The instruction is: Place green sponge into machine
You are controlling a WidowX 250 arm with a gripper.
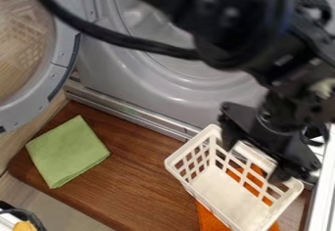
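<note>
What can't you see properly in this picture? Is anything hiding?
All in the camera view:
- Inside the machine: much is hidden by the black arm and its cable.
- Orange cloth: partly behind the basket, and cut off by the bottom edge.
- Round door: cut off by the left edge.
- Yellow thing: cut off by the bottom edge, so I can't tell what it is.

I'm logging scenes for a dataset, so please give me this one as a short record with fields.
machine: front-loading drum machine, grey
door: round door, swung open at the left
green item: folded green cloth, flat on the brown wooden board, outside the machine
basket: white plastic lattice basket, lower right
orange item: orange cloth, partly hidden by the basket
tool: black tool, fingers apart, at the basket's upper right side
task status: green cloth not yet in machine
</note>
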